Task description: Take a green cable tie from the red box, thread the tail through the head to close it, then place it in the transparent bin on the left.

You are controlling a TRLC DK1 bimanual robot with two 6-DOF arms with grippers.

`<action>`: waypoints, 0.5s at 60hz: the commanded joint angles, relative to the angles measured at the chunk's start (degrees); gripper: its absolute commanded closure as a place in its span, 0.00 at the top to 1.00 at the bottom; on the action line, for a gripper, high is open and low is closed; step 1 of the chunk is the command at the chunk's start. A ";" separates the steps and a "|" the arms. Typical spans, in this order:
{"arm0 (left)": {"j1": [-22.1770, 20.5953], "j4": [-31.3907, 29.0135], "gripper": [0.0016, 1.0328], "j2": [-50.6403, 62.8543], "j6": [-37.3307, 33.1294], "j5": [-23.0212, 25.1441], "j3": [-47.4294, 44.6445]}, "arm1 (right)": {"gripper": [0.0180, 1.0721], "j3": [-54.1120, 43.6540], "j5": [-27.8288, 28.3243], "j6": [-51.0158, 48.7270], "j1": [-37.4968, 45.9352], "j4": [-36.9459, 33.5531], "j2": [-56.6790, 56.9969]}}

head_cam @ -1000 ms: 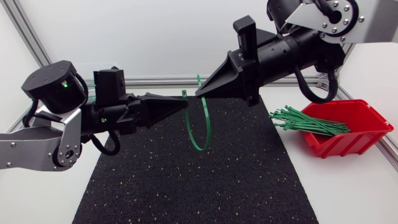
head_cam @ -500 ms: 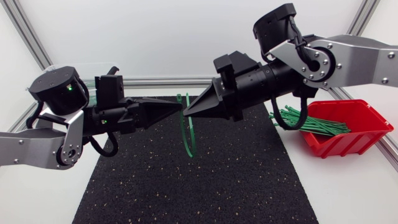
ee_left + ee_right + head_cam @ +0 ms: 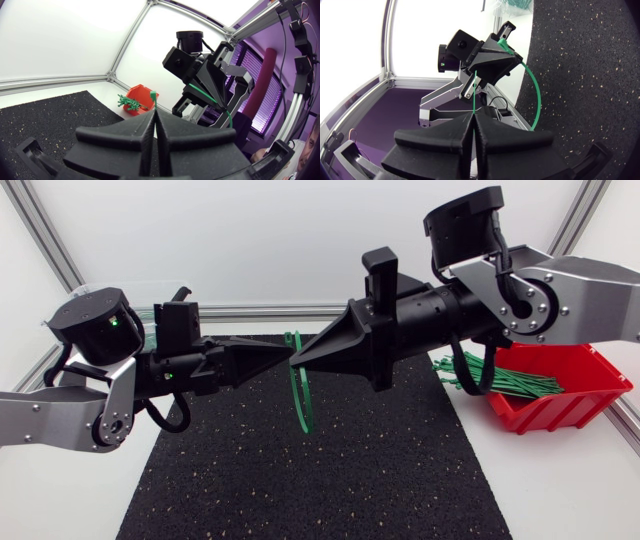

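The left hand (image 3: 283, 354) and right hand (image 3: 299, 360) (tips almost touching) each clench one cable tie (image 3: 301, 402) end.

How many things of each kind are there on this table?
Black tools: 2 (left tool, right tool)
Looped green tie held between them: 1
Red box: 1
Black mat: 1
Transparent bin: 1
Total: 6, leaving out the bunched green ties, too tangled to count.

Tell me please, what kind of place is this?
Probably a robotics lab test bench: an aluminium frame with white panels, a black speckled mat, a red box of spare cable ties, and the left arm and right arm holding one green cable tie.
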State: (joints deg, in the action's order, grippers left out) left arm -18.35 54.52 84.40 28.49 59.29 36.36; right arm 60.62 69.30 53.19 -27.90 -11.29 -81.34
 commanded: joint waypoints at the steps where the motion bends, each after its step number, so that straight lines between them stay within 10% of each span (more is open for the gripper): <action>1: -0.55 1.02 0.03 0.33 0.43 0.30 -0.59 | 0.06 -1.12 1.45 4.56 0.48 0.74 -1.98; 30: -0.81 1.02 0.03 -0.82 1.13 0.21 -1.38 | 0.05 2.75 4.00 6.31 0.48 -3.74 -6.99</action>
State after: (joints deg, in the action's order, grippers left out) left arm -18.83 54.52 84.38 28.53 59.29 36.36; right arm 61.58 72.51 57.49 -27.31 -13.98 -87.46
